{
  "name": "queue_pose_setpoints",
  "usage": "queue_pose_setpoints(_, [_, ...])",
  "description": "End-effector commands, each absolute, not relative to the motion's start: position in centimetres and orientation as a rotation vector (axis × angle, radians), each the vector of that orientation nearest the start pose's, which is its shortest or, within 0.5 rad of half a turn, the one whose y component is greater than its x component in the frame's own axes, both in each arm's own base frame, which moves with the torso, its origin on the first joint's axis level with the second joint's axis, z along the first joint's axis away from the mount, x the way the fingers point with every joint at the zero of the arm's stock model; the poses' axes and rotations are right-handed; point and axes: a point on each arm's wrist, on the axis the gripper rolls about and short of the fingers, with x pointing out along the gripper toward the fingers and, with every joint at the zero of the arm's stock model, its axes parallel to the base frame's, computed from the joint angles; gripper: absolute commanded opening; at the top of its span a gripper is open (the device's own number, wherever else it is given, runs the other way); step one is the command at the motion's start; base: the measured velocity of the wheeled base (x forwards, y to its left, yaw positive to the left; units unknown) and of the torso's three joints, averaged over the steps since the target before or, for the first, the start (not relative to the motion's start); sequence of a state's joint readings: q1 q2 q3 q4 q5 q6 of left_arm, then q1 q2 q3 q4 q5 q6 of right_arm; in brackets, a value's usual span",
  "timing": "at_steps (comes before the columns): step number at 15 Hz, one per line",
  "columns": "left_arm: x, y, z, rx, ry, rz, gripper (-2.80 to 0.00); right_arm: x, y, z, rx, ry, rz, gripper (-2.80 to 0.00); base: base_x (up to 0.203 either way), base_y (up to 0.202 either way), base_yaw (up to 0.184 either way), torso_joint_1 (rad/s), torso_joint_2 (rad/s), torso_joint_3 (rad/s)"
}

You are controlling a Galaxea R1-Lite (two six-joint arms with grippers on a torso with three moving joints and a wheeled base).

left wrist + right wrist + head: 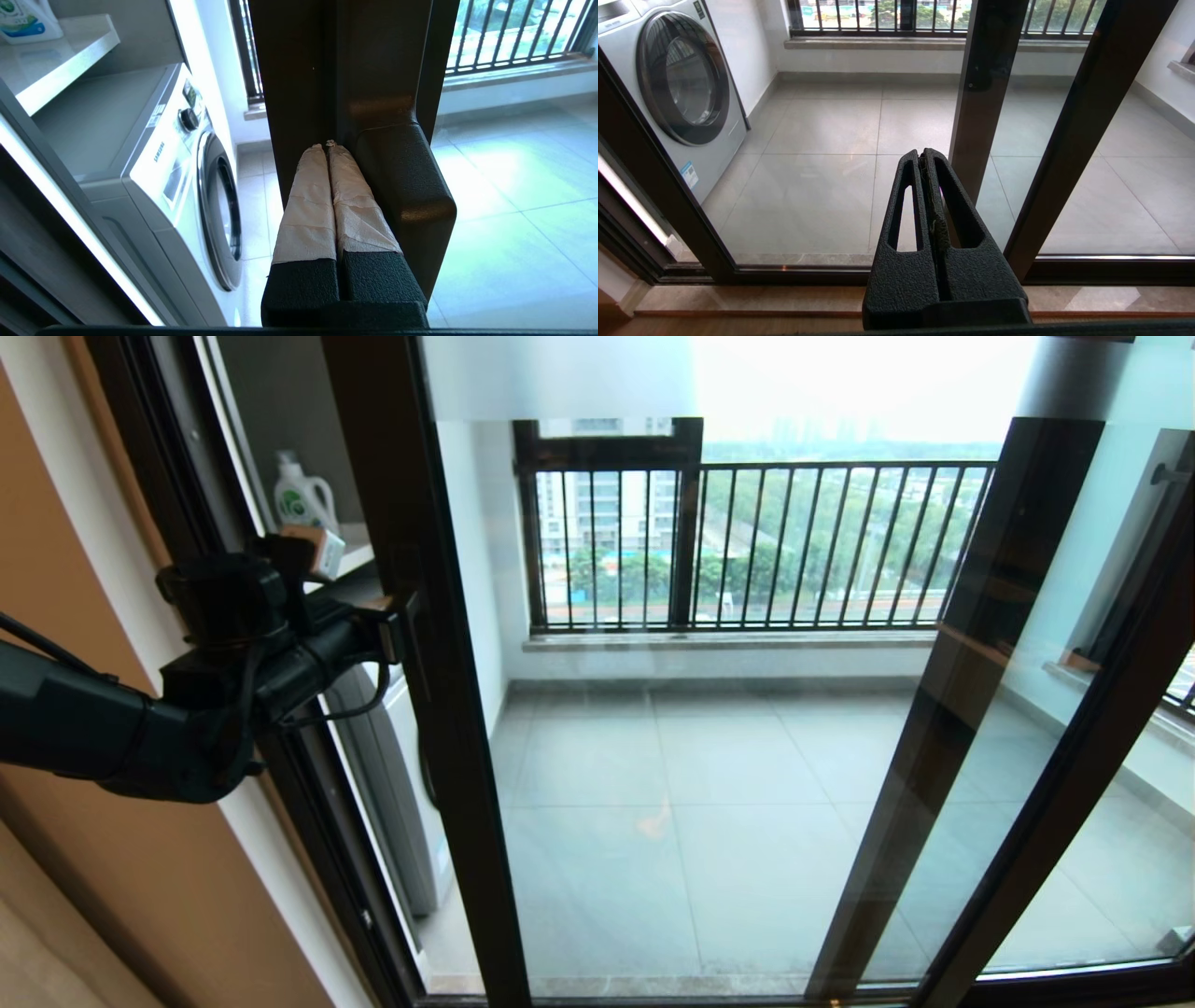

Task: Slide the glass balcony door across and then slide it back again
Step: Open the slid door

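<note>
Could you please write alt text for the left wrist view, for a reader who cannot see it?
The left gripper, its tape-wrapped fingers pressed together, is tucked behind the black handle against the dark frame of the glass balcony door. A washing machine stands on the tiled balcony beyond.

The glass balcony door [653,709] is a tall clear pane in a dark brown-black metal frame, with a frosted band across its top. Its left stile stands upright a little way in from the door jamb, leaving a narrow gap on that side. A black bar handle [402,186] sits on that stile, beside the glass.
</note>
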State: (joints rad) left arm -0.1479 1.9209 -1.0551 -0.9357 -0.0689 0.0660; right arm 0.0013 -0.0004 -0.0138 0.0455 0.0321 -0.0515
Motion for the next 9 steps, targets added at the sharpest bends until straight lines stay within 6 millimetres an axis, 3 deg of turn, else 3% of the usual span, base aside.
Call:
queue_pose_setpoints(1, [36.8, -6.8, 20.6, 0.061, -0.084, -0.247, -2.8, -2.4, 0.1, 7.5, -0.052, 0.031, 0.035, -2.8, 0.0, 0.0, 0.0, 0.0, 0.0, 0.0])
queue_pose_setpoints(9, [35.8, -10.6, 20.5, 0.058, -0.083, -0.316, -2.8, -2.4, 0.1, 7.5, -0.052, 0.031, 0.035, -2.8, 0.0, 0.0, 0.0, 0.0, 0.0, 0.0])
